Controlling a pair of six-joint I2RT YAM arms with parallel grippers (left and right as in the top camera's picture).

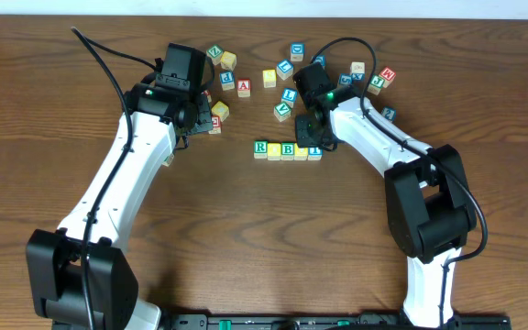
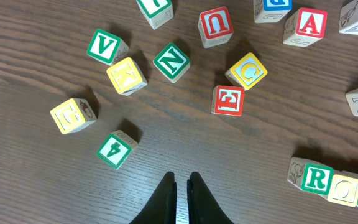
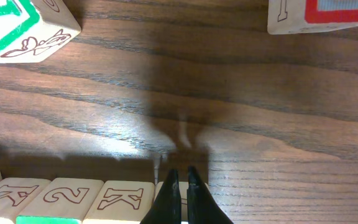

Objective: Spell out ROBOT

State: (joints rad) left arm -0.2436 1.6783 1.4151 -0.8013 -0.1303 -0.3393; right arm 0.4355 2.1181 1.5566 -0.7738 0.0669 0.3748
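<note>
A row of letter blocks lies mid-table, starting with a green R [image 1: 260, 147], a yellow O [image 1: 274, 151] and a green B [image 1: 288, 149]. Two more blocks [image 1: 308, 152] follow, and I cannot read their letters. My right gripper [image 1: 314, 137] is shut and sits at the row's right end. In the right wrist view its tips [image 3: 182, 175] are over the end block [image 3: 166, 190], beside side faces showing K [image 3: 128, 196] and 2 [image 3: 67, 196]. My left gripper [image 2: 182, 180] is shut and empty over bare wood. The R [image 2: 316, 178] and O [image 2: 345, 188] lie to its right.
Loose blocks lie ahead of the left gripper: green V [image 2: 107, 46], yellow K [image 2: 127, 75], green N [image 2: 171, 61], red U [image 2: 215, 25], yellow C [image 2: 247, 70], red E [image 2: 229, 101], yellow G [image 2: 73, 115], green 4 [image 2: 115, 149], red A [image 2: 309, 25]. More blocks [image 1: 287, 69] are scattered behind the row.
</note>
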